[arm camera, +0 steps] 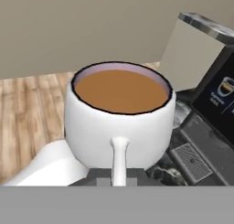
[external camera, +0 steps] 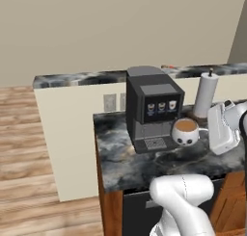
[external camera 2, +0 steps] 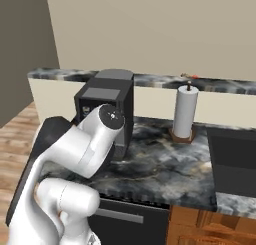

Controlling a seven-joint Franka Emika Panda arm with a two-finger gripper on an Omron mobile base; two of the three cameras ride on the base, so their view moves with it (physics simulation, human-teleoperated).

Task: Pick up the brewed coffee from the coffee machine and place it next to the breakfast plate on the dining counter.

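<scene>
White pincer (external camera: 208, 129) clamped on the handle of the brewed coffee (external camera: 186, 132), hand level, reaching sideways from the right in the left base view. Mug hangs off the bench (external camera: 125, 167), brown coffee near its rim in the hand view. Coffee machine (external camera: 152, 107) sits just past the mug, its drip grate (external camera: 155, 143) lower and to the side. Paper-towel roll (external camera: 206, 95) stands behind the hand. Elbow folded low in front of the bench.
</scene>
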